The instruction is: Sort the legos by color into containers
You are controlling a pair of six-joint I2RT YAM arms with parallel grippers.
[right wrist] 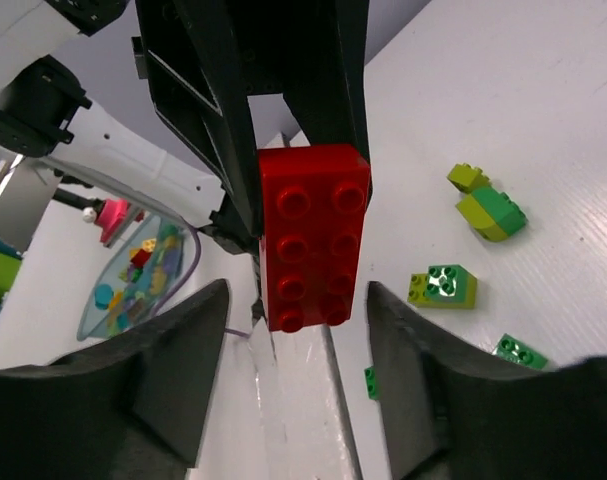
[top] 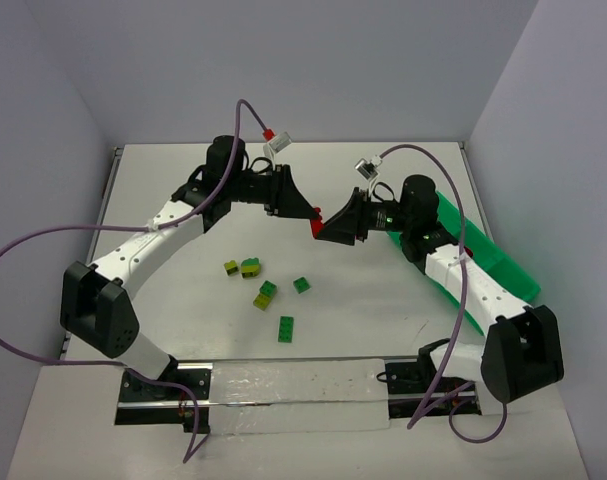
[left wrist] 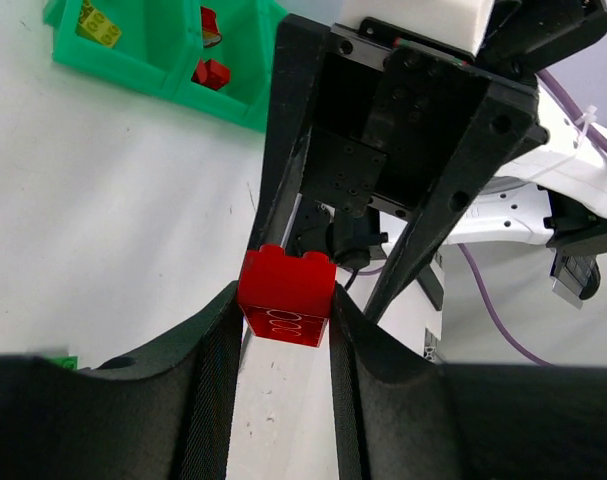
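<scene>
white table [top: 383, 310]: right arm [top: 451, 268] is half hiding the tray [top: 508, 270]; left gripper [left wrist: 283, 310] is pinching a red brick [right wrist: 313, 235], right gripper [right wrist: 295, 305] gaping around it.

A white table [top: 373, 315] stands between pale lavender walls [top: 333, 60].

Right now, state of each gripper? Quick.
Left gripper: closed, holding the red brick.
Right gripper: open, jaws on either side of that brick, not touching it.
</scene>
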